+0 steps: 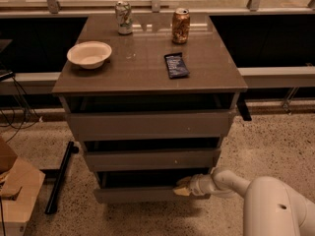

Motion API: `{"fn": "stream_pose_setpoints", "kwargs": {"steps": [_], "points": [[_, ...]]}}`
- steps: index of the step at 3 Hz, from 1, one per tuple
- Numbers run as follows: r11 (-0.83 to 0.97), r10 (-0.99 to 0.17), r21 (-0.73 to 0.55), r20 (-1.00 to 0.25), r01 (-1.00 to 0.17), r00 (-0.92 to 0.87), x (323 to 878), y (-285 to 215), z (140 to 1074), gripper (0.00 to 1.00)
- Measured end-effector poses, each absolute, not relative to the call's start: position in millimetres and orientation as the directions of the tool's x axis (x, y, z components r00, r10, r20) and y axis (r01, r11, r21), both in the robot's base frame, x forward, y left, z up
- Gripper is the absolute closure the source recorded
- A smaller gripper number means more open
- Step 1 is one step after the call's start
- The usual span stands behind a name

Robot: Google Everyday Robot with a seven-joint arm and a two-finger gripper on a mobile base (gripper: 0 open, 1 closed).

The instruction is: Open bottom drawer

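The bottom drawer [138,194] is the lowest of three grey-brown drawers in the cabinet. Its flat front stands out from the cabinet, with a dark gap of its box showing above it. My gripper [182,187] comes in from the lower right on a white arm [275,205]. It sits at the top edge of the bottom drawer's front, right of centre, touching it. The middle drawer [147,159] and the top drawer [147,124] also stand slightly out.
On the cabinet top [147,80] are a pale bowl [89,54], two cans [123,17] [180,26] and a dark packet [175,65]. A cardboard box [15,186] and a black bar [61,176] lie on the speckled floor to the left.
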State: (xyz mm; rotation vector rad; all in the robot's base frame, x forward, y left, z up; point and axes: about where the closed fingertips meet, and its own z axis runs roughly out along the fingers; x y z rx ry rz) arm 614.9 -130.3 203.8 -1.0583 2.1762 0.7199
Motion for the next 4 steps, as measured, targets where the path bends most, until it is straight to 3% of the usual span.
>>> {"fn": "stream_pose_setpoints", "kwargs": {"steps": [2, 3, 4], "points": [[0.526, -0.498, 0.205, -0.712, -0.825, -0.495, 615.4, -127.2, 201.9, 0.07], [0.461, -0.630, 0.160, -0.635, -0.873, -0.448, 605.6, -121.7, 191.8, 0.00], [0.351, -0.760, 0.164, -0.526, -0.922, -0.382, 584.1, -128.4, 175.7, 0.00]]}}
